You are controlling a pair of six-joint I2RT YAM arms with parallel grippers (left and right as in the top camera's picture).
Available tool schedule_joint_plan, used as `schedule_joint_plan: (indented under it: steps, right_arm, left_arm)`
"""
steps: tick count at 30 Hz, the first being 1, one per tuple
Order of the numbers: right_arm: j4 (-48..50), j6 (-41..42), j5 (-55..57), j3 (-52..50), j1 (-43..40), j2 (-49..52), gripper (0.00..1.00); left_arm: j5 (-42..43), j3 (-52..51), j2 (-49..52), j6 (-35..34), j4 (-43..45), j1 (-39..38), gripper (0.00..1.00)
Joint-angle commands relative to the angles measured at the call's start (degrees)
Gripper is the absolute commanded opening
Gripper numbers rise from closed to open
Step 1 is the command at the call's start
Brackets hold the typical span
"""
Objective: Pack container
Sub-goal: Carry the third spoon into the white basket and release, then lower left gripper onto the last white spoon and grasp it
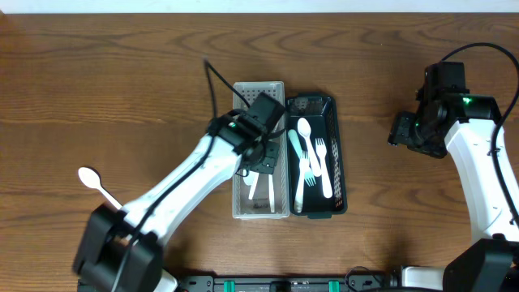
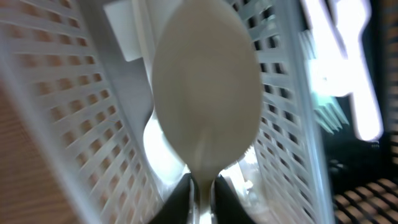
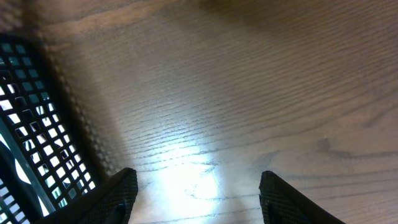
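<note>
A white perforated basket (image 1: 259,87) and a black basket (image 1: 339,154) stand side by side at the table's middle. The black basket holds white forks (image 1: 322,166) and a spoon. My left gripper (image 1: 261,154) is over the white basket, shut on a white plastic spoon (image 2: 205,106) by its neck, bowl pointing into the basket (image 2: 68,124). White utensils (image 1: 258,191) lie in the white basket. Another white spoon (image 1: 95,183) lies on the table at the left. My right gripper (image 3: 196,199) is open and empty above bare wood, right of the black basket (image 3: 31,143).
The wooden table (image 1: 105,89) extends around the baskets. A black cable (image 1: 217,81) runs from the left arm over the table behind the white basket. The right arm (image 1: 478,162) stands at the right edge.
</note>
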Motion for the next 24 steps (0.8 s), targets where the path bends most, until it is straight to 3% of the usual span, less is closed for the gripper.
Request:
schedule_joint_plan:
  steps: [1, 4, 12, 14, 15, 16, 19, 21, 24]
  right_arm:
    - [-0.2, -0.5, 0.6, -0.2, -0.4, -0.3, 0.66]
    - [-0.2, -0.5, 0.6, -0.2, -0.4, -0.3, 0.66]
    - [-0.3, -0.5, 0.6, -0.2, -0.4, -0.3, 0.66]
    - [-0.2, -0.5, 0.6, -0.2, -0.4, -0.3, 0.66]
    - [-0.2, -0.5, 0.6, -0.2, -0.4, -0.3, 0.66]
    - [-0.2, -0.5, 0.6, -0.2, -0.4, -0.3, 0.66]
    - [-0.2, -0.5, 0.6, -0.2, -0.4, -0.3, 0.66]
    - [-0.2, -0.5, 0.6, -0.2, -0.4, -0.3, 0.67]
    - [-0.2, -0.5, 0.6, -0.2, -0.4, -0.3, 0.66]
  left_arm:
    - [-1.1, -0.1, 2.3, 0.8, 0.7, 0.1, 0.24]
    - [-2.0, 0.0, 2.6, 1.2, 0.9, 0.4, 0.36]
    - [-7.7, 4.6, -6.9, 1.5, -7.0, 8.3, 0.36]
    - [-8.0, 4.8, -11.7, 1.6, -8.2, 13.2, 0.4]
    - [-8.0, 4.8, -13.9, 1.5, -8.7, 16.1, 0.5]
    - [-8.0, 4.8, -16.4, 1.5, -9.3, 19.8, 0.54]
    - [-8.0, 4.8, -21.9, 1.6, -11.1, 31.7, 0.57]
    - [-8.0, 4.8, -23.6, 1.5, -12.4, 39.7, 0.75]
    - [-7.7, 3.7, -24.0, 1.6, -13.3, 51.9, 0.82]
